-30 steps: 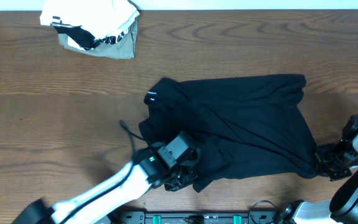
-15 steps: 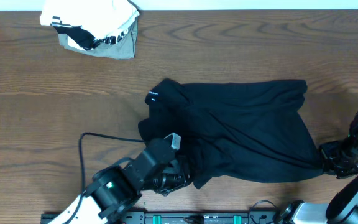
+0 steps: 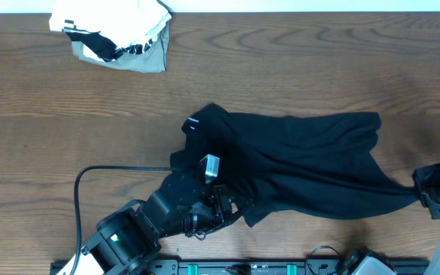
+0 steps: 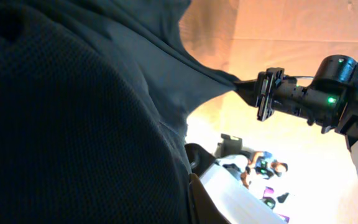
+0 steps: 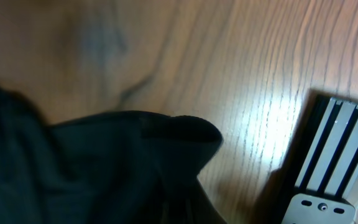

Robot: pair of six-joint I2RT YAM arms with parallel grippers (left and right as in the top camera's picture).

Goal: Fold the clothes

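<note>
The clothes (image 3: 304, 164) are one black garment lying across the middle of the wooden table, with a small white logo (image 3: 192, 121) at the far left corner. My left gripper (image 3: 231, 212) is shut on the near left edge, and its fingertips show beside the fabric (image 4: 73, 112) in the left wrist view. My right gripper (image 3: 421, 197) is shut on the near right corner, which is pulled out into a taut point. That point runs to the right gripper (image 4: 263, 93) in the left wrist view. Black cloth (image 5: 92, 168) covers the lower left of the right wrist view.
A white-and-grey bundle with striped trim (image 3: 113, 34) lies at the far left corner. A black cable (image 3: 105, 169) loops behind the left arm. A metal rail (image 3: 235, 267) runs along the table's front edge, close to the right gripper (image 5: 328, 162).
The right gripper has moved right, pulling the garment's corner out and stretching the cloth. The left arm has swung round at the front, still on the near left edge.
</note>
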